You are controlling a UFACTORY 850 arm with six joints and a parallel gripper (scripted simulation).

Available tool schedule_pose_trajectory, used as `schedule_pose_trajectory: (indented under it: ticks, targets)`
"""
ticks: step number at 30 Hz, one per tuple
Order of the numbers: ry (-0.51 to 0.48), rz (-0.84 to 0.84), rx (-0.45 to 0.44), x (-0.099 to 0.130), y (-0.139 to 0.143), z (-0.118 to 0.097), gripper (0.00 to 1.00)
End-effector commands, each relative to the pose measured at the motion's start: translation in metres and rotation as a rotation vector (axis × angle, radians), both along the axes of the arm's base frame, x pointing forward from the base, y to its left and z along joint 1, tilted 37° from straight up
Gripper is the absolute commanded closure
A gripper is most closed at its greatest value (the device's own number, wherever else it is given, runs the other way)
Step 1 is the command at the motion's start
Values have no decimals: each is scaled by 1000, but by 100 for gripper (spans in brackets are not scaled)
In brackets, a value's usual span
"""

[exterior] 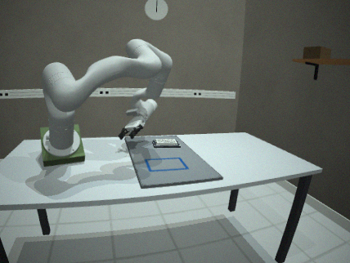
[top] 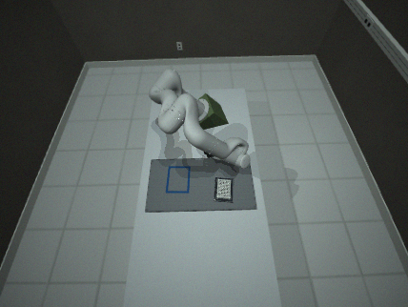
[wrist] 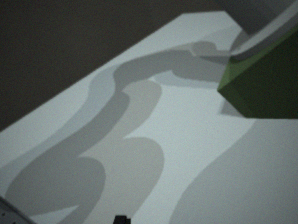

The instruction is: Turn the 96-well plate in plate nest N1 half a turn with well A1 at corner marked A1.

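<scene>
Currently, from above, shows a blue outline (top: 167, 180) (exterior: 167, 170) left on the grey mat (top: 200, 202) (exterior: 198, 169), then has the gripper (top: 208, 153) (exterior: 127, 136) (wrist: 121, 219) wide open near the mat's arm-base edge, and farther right, on the mat, has the 96-well plate (top: 224, 189) (exterior: 166, 142) within the dark nest (top: 215, 190) (exterior: 167, 146)

Looked like a lab to me: 96-well plate (top: 224, 189) (exterior: 166, 142) on a grey mat (top: 200, 202) (exterior: 196, 173), a plain white bench (top: 200, 257) (exterior: 266, 157), plus socket trunking (top: 381, 38) (exterior: 213, 95) along the wall.
</scene>
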State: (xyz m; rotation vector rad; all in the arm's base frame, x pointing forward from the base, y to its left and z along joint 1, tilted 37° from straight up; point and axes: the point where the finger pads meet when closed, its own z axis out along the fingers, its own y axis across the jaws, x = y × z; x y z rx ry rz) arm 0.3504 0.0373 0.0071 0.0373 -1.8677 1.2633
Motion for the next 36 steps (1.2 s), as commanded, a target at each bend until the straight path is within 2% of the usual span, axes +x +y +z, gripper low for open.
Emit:
schedule_pose_trajectory:
  ticks: [1, 17, 22, 24, 29, 31, 32, 34, 36]
  targets:
    - [-1, 1, 0, 1, 1, 0, 0]
    - [-1, 1, 0, 1, 1, 0, 0]
    - [-152, 47, 37, 25, 0, -6, 0]
    - [-152, 47, 37, 30, 0, -8, 0]
    - [-300, 86, 77, 55, 2, -12, 0]
    - [-301, 86, 77, 61, 2, -14, 0]
    - [-332, 92, 87, 66, 3, -14, 0]
    - [-332, 92, 87, 66, 3, -14, 0]
    - [-394, 106, 107, 76, 4, -15, 0]
